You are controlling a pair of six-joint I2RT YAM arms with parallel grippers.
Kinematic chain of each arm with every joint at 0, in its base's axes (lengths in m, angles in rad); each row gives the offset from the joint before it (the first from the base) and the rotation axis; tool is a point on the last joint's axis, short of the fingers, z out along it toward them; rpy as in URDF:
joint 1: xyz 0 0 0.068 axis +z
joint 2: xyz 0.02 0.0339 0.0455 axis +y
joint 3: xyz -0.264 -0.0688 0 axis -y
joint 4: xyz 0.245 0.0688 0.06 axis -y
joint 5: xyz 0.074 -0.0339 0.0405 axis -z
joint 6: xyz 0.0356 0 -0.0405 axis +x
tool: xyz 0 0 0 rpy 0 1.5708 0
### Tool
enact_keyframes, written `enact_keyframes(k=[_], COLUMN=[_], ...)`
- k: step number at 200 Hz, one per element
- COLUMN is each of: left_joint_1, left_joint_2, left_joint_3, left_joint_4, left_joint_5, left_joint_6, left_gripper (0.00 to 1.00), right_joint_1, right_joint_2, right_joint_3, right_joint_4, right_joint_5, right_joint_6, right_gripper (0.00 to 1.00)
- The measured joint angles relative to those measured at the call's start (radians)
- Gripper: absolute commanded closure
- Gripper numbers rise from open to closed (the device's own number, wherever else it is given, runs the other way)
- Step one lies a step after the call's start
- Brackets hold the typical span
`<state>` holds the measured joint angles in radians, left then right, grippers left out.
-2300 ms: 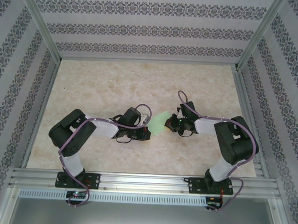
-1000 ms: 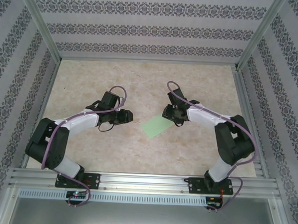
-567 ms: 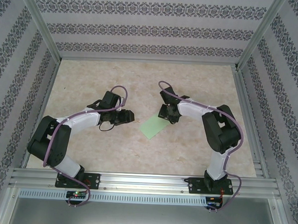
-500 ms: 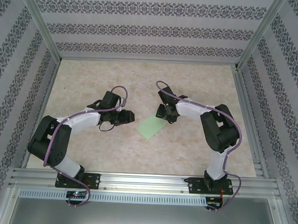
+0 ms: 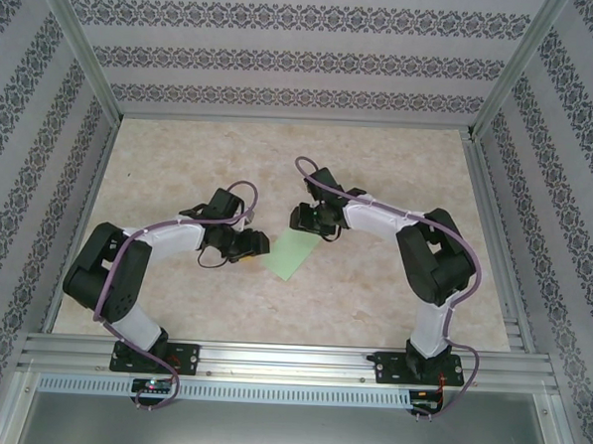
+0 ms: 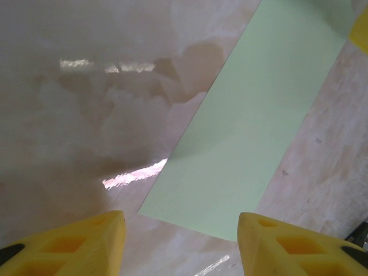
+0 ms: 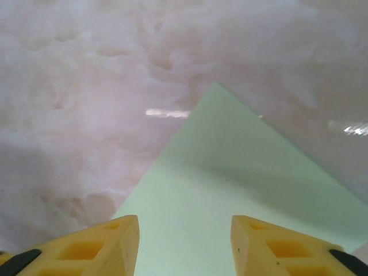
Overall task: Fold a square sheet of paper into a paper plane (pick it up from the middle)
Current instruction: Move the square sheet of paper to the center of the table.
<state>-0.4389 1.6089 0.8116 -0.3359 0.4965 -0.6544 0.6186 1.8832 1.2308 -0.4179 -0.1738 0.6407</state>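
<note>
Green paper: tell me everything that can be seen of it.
The green paper is a thin, plain pale sheet with straight edges and sharp corners, unmarked. It lies flat on the marbled table, between the open left claw and open right claw, one at each end; neither grips it.

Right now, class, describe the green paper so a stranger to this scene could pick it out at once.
Start at the pale marbled table inside the patterned walls, then find the gap between the left gripper and right gripper. The sheet of paper lies flat there, plain pale green against the beige surface and black arms.
</note>
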Motion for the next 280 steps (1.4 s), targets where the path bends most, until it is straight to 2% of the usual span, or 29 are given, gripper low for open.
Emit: enact_keyframes(k=[19,39,70,102,153,179,195,220,245,280], left_joint_1=[0.000,0.011,0.064,0.104,0.112,0.112,0.112,0.104,0.065,-0.009], left_joint_2=[0.000,-0.001,-0.013,-0.044,-0.057,-0.057,-0.057,-0.057,-0.057,-0.042], left_joint_3=[0.001,0.001,-0.001,-0.013,-0.017,-0.020,-0.021,-0.021,-0.020,0.009], left_joint_4=[-0.019,-0.041,-0.052,-0.054,-0.055,-0.055,-0.055,-0.055,-0.056,-0.068], left_joint_5=[-0.031,-0.065,-0.102,-0.121,-0.122,-0.103,-0.085,-0.054,-0.030,-0.007], left_joint_6=[0.000,-0.005,-0.024,-0.037,-0.039,-0.039,-0.039,-0.037,-0.033,-0.030], left_gripper=[0.45,0.45,0.42,0.39,0.35,0.28,0.28,0.29,0.29,0.29], right_joint_1=[0.049,0.112,0.198,0.245,0.245,0.237,0.224,0.190,0.132,0.041], right_joint_2=[-0.021,-0.023,0.012,0.075,0.038,-0.017,-0.044,-0.112,-0.162,-0.134], right_joint_3=[-0.003,-0.010,-0.011,-0.011,-0.055,-0.103,-0.115,-0.121,-0.122,-0.130], right_joint_4=[0.000,0.000,-0.005,-0.015,-0.028,-0.079,-0.103,-0.083,-0.050,-0.030], right_joint_5=[0.007,0.008,0.006,-0.003,-0.016,-0.016,-0.012,0.035,0.096,0.127], right_joint_6=[0.045,0.087,0.125,0.136,0.078,0.023,0.014,0.054,0.118,0.172], right_gripper=[0.72,0.77,0.79,0.79,0.78,0.76,0.69,0.60,0.58,0.58])
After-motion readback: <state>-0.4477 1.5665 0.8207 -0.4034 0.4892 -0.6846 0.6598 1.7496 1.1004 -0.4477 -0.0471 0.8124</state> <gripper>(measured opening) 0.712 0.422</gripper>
